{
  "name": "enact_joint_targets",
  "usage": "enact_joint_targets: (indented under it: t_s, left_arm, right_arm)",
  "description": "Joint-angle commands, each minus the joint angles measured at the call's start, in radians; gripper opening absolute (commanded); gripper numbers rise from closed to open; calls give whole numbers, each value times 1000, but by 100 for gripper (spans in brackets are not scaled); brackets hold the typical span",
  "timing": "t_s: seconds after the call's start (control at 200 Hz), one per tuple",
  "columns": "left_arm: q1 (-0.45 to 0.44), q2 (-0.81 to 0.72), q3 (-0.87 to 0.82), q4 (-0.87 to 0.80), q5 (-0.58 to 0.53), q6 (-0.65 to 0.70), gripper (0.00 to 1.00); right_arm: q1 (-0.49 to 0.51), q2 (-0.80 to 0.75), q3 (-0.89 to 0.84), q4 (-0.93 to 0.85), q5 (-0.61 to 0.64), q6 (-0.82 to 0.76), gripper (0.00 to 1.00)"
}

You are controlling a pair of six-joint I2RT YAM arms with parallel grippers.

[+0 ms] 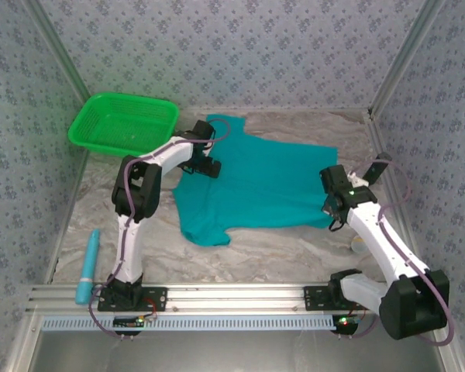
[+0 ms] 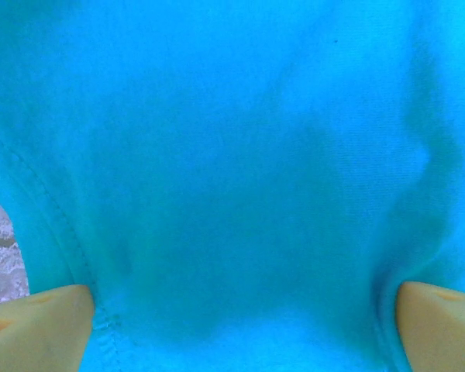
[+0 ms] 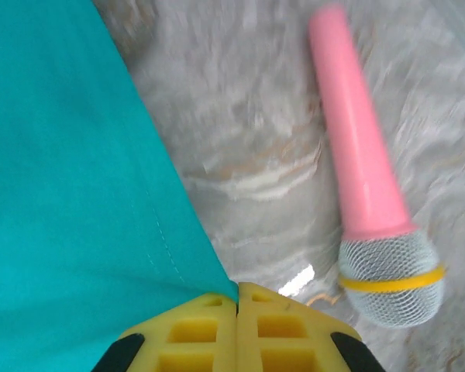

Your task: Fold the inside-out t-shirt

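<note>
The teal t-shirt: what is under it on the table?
The marbled table shows all round the t-shirt, so the cloth lies on it. Anything beneath the middle of the cloth is covered and cannot be seen.

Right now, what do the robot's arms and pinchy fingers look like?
The left arm and right arm are white tubes with chunky black joints, and thin purple cables loop along them. The left gripper and right gripper have blocky yellow fingers; the right's show square hollows.
</note>
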State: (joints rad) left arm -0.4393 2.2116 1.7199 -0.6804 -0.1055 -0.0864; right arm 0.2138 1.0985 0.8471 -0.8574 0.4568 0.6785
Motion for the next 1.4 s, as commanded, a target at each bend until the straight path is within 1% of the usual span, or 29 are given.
enact_joint_targets:
  t_s: [0.0,0.04,0.055,0.08,0.115,0.135,0.205,0.27,0.345,0.405,0.475,0.57,0.68,0.735,0.765,0.82,0.915,1.019,1.094,1.114,1.134,1.159,1.194,1.234,1.284,1.319,1.369,1.389,1.394]
  left_arm:
    - [7,55,38,-4,-36,54,98]
    - [7,65,54,-5,-30,64,98]
    - [7,68,61,-7,-29,67,98]
    - [8,68,67,-16,-28,67,99]
    - [4,62,72,-28,-26,66,99]
    - [4,54,70,-32,-23,63,99]
    - [-6,0,39,-36,1,46,99]
    - [-22,-70,-2,-44,42,7,99]
    - [-59,-167,-64,-50,72,-35,99]
    - [-100,-244,-128,-54,73,-66,99]
    - [-152,-331,-222,-53,78,-104,100]
    - [-218,-444,-368,-40,118,-153,100]
    - [-283,-577,-526,-5,148,-186,100]
    - [-321,-630,-589,-4,146,-189,99]
    - [-349,-656,-620,32,139,-181,100]
    - [-396,-686,-677,51,133,-163,100]
    - [-432,-689,-755,61,163,-176,97]
    - [-456,-650,-811,89,160,-227,95]
    - [-463,-604,-819,96,136,-273,92]
    - [-466,-594,-820,97,121,-283,89]
    - [-467,-585,-823,97,106,-294,85]
    - [-468,-571,-821,95,95,-299,76]
    - [-468,-554,-812,80,82,-298,59]
    - [-468,-544,-796,53,73,-289,40]
    - [-467,-546,-770,11,69,-265,24]
    - [-467,-560,-754,-36,62,-249,15]
    - [-467,-599,-737,-85,44,-230,9]
    - [-467,-618,-733,-105,38,-221,0]
    - [-467,-623,-733,-110,36,-219,0]
  right_arm:
    - [-49,42,14,137,-95,-243,0]
    - [-98,86,11,183,-176,-277,0]
    - [-118,104,10,194,-210,-286,4]
    - [-145,132,15,204,-254,-300,15]
    - [-165,176,27,195,-277,-301,36]
    - [-173,192,34,182,-293,-296,41]
    - [-186,189,37,148,-351,-297,45]
    - [-186,106,4,129,-401,-293,46]
    - [-192,-12,-32,48,-446,-242,49]
    - [-194,-95,-71,-12,-518,-211,49]
    - [-175,-158,-137,-33,-626,-149,44]
    - [-136,-157,-211,9,-692,-60,44]
    - [-131,-109,-264,135,-636,8,44]
    - [-135,-72,-281,210,-606,2,45]
    - [-138,-46,-286,244,-592,-4,45]
    - [-146,6,-292,304,-600,-29,44]
    - [-146,78,-295,370,-618,-32,42]
    - [-141,123,-319,404,-563,-28,36]
    - [-140,130,-334,425,-514,-28,25]
    - [-140,129,-337,429,-502,-25,21]
    - [-140,127,-338,432,-494,-21,16]
    - [-142,122,-339,435,-487,-20,8]
    - [-140,113,-334,432,-474,-16,0]
    - [-135,98,-330,416,-447,-1,0]
    - [-129,69,-314,373,-404,17,0]
    - [-123,47,-298,336,-375,22,0]
    - [-110,7,-269,273,-335,27,0]
    - [-103,-7,-258,249,-322,29,0]
    - [-103,-11,-256,238,-315,30,0]
